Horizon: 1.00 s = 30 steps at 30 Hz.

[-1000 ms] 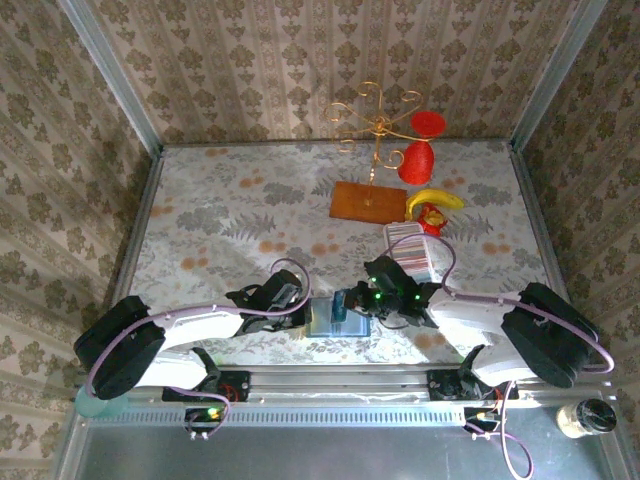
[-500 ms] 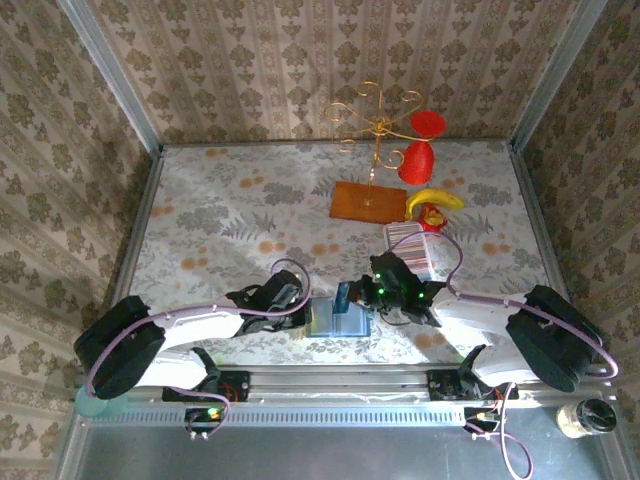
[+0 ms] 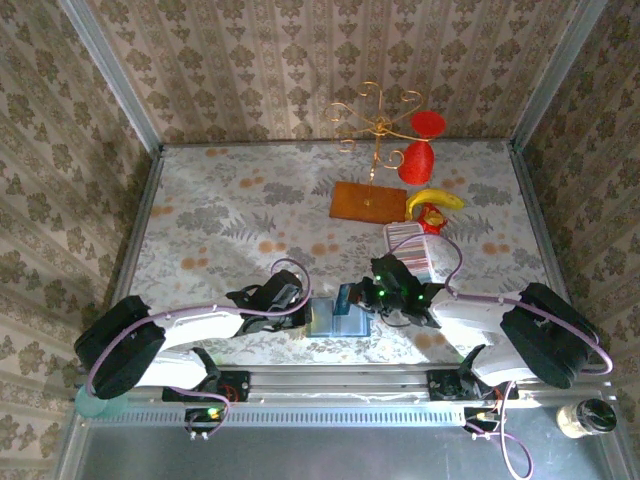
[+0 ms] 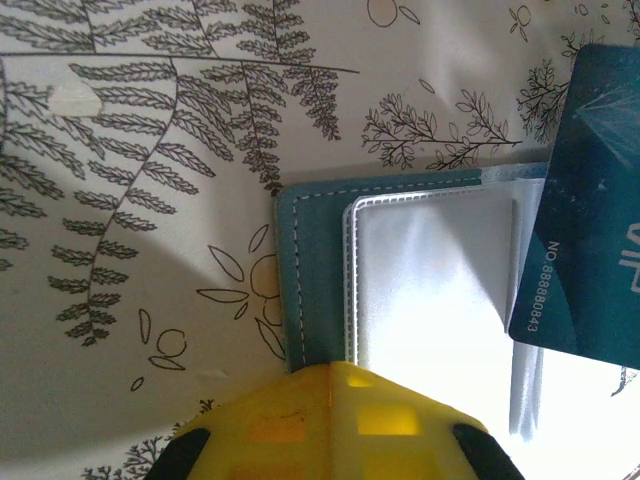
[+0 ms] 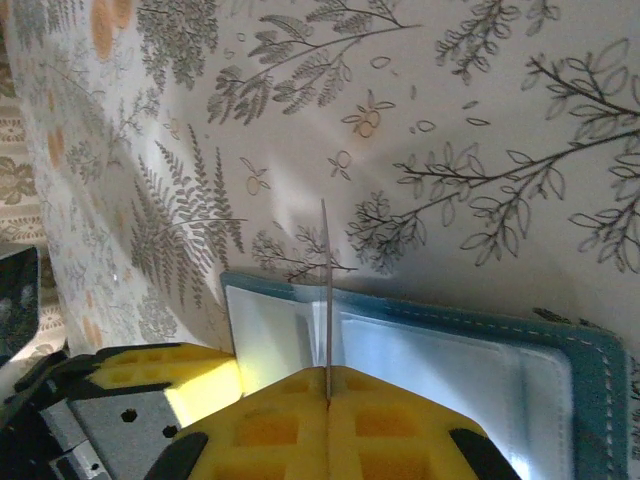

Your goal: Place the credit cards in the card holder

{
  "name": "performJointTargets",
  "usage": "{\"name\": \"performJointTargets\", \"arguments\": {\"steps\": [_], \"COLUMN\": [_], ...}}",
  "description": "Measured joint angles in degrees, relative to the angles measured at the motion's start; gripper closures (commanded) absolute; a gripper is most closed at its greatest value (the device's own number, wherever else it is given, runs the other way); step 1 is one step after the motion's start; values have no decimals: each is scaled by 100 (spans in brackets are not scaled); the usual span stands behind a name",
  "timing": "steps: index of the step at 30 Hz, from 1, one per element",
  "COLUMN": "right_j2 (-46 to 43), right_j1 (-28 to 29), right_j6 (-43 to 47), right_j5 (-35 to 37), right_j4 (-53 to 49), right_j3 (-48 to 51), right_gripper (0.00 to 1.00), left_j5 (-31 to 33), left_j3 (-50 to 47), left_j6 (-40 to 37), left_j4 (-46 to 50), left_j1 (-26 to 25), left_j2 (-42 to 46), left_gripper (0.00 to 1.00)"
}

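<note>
Your table is covered by a pale cloth [image 3: 230, 220] printed with ferns and orange blossoms. It is walled on three sides by damask wallpaper [image 3: 260, 70], with metal posts [image 3: 110, 75] at the far corners.

The card holder [image 3: 330, 320] lies open and flat at 6 o'clock on the cloth, near the front edge, clear pockets up. Your left gripper [image 4: 335, 400] is closed, its yellow tips resting on the holder's 9 o'clock edge; you cannot tell whether it pinches the flap. Your right gripper [image 5: 328, 400] is clamped on a teal credit card [image 4: 590, 200], held on edge above the holder's 3 o'clock half.

At 1 o'clock stands a gold wire stand [image 3: 378, 120] on an orange-brown board [image 3: 365, 200]. A banana [image 3: 434, 199] lies just beside it, and a striped tray [image 3: 415, 248] lies nearer you.
</note>
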<state>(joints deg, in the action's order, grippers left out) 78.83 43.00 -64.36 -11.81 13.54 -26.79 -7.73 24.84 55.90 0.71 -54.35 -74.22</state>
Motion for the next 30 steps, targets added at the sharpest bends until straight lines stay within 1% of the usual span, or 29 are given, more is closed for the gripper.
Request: {"name": "performJointTargets", "arguments": {"steps": [9,30], "right_j2": [262,341], "right_j1": [0,-28], "right_j6": [-22,-205], "right_j5": [-63,-474], "right_j4": [238,713], "right_j3": [2,116], "right_gripper": [100,100], "left_j5": [-2,24], "left_j3": [24,55], "left_j6": [0,50], "left_j4": [7,-17], "left_j1": [-2,-35], "left_j2": [-22,-72], "left_gripper": [100,100]}}
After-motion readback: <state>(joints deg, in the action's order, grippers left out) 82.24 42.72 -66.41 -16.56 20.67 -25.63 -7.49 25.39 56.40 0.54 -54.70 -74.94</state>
